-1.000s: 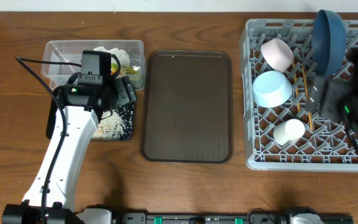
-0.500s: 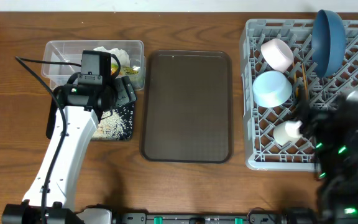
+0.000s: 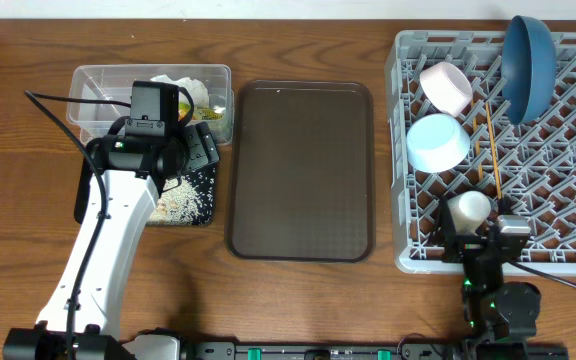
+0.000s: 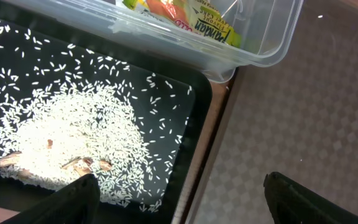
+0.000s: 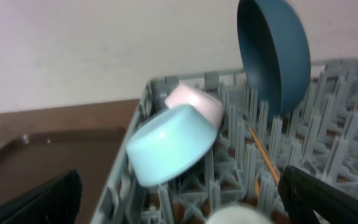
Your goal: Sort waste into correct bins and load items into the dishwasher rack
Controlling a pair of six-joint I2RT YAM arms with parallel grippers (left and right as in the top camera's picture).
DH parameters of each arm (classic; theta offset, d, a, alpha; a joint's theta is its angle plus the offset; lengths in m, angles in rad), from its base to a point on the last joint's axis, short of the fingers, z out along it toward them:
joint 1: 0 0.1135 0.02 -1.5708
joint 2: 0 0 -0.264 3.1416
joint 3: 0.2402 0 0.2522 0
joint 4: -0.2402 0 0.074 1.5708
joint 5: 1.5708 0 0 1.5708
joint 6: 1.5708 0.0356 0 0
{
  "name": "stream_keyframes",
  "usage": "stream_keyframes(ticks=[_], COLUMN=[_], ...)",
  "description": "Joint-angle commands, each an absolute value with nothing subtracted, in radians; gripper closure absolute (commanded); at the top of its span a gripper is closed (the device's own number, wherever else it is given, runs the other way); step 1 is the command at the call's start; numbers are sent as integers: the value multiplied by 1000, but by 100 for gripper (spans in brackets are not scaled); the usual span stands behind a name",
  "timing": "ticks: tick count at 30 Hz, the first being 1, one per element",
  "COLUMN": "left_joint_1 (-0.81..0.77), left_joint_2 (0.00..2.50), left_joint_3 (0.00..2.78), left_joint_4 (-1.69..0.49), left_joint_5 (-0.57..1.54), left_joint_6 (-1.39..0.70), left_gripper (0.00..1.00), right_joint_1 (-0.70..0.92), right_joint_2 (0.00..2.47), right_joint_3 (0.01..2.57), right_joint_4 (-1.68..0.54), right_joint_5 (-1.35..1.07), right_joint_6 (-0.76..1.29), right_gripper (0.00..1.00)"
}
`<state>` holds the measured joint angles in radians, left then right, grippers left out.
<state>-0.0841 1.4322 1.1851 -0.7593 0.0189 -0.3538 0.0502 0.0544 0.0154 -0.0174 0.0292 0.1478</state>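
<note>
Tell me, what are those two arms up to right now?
Left tool open, empty, over rice in black tray. Right tool open, empty, by rack. Dark blue bowl, blue bowl, cream bowl, cup, chopsticks racked. Nothing blocking either.

Ahead of the left gripper (image 4: 185, 194), the clear tub (image 4: 260, 37) and the snack wrapper (image 4: 199, 15) inside it run off the top edge. The black tray (image 4: 197, 106) is cut off at the left and bottom. Between the fingers of the right gripper (image 5: 182, 199), the small cup (image 5: 238, 217) is only a blurred sliver at the bottom edge. In the overhead view the left arm (image 3: 108, 220) hides part of the tray.
</note>
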Motion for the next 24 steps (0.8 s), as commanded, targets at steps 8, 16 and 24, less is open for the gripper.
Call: stream_keyframes(ticks=[8,16,24], left_joint_1=[-81,-81,-81], left_joint_2=[1421,1421,1421], left_joint_3=[1195,1195,1195], left_joint_4=[-762,-762,-762], left_joint_5=[7,7,7], left_joint_6=[-344,-344,-344], left_gripper=[13,13,13], right_joint_1=[60,60,60], right_joint_2=[6,6,6], right_joint_3=[6,6,6], right_joint_4=[-72,-72,-72], right_joint_5=[18,18,18], right_joint_6=[134,133,134], right_gripper=[1,1,1])
